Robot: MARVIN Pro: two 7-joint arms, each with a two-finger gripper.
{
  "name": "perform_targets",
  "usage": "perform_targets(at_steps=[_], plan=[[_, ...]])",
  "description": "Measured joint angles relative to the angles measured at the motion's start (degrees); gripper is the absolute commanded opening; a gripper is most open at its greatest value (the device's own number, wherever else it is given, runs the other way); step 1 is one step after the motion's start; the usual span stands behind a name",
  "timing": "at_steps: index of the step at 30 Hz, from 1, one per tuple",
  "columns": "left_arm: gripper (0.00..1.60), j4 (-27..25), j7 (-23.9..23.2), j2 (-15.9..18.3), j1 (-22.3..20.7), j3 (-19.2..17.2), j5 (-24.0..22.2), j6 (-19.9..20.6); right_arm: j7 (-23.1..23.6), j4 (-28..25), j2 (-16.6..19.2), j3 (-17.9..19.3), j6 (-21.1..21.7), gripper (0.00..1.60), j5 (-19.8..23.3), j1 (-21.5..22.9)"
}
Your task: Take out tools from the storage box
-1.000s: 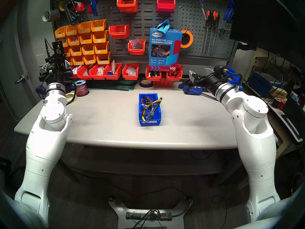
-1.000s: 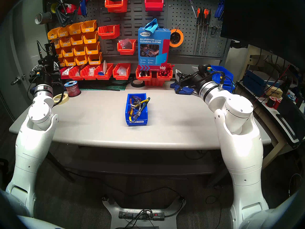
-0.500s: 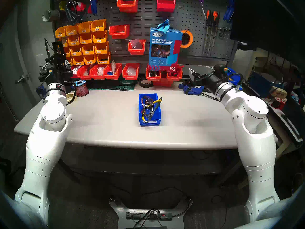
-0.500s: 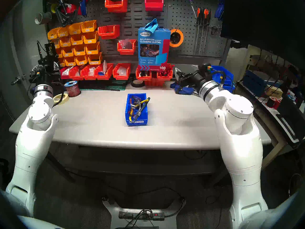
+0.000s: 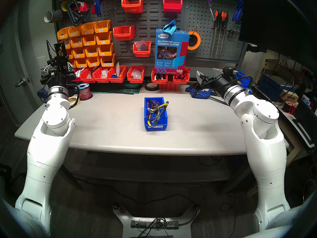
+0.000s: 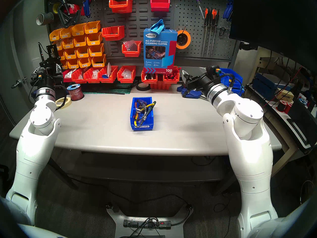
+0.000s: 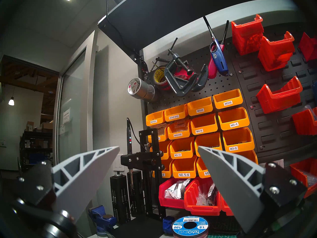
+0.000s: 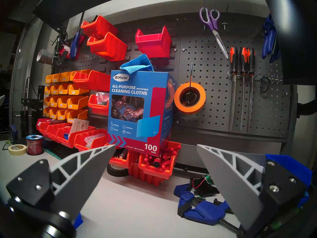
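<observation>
A: Mid-counter, the storage box holds every tool, long axis toward the robot.
B: Left end effector, right end effector: both spread, empty, well behind the box, the right one nearer.

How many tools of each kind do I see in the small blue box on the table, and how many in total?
safety glasses: 1
yellow-handled cutters: 1
dark green-handled pliers: 1
Total: 3 visible in the storage box; anything beneath them is hidden.
</observation>
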Motion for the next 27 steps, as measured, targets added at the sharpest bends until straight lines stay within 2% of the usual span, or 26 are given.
perform_targets(at_steps=[10, 13, 15, 19, 27], plan=[[1.6, 4.6, -9.1, 2.9, -2.4, 3.3, 1.4, -8.4, 0.2, 0.0, -0.2, 0.1, 0.0, 1.6, -0.2, 0.0], [1.6, 5.7, -11.1, 3.8, -3.4, 4.5, 3.9, -11.5, 0.3, 0.0, -0.3, 0.1, 0.0, 1.6, -0.3, 0.0], [1.6, 6.5, -12.4, 4.8, -4.1, 5.9, 7.2, -14.4, 0.4, 0.0, -0.4, 0.2, 0.0, 1.6, -0.4, 0.0], [1.6, 7.2, -13.4, 5.7, -4.8, 7.8, 11.2, -17.4, 0.5, 0.0, -0.5, 0.2, 0.0, 1.6, -0.4, 0.0], [1.6, 7.4, -15.0, 7.8, -6.2, 12.4, 22.0, -25.5, 0.7, 0.1, -0.7, 0.3, 0.0, 1.6, -0.6, 0.0]])
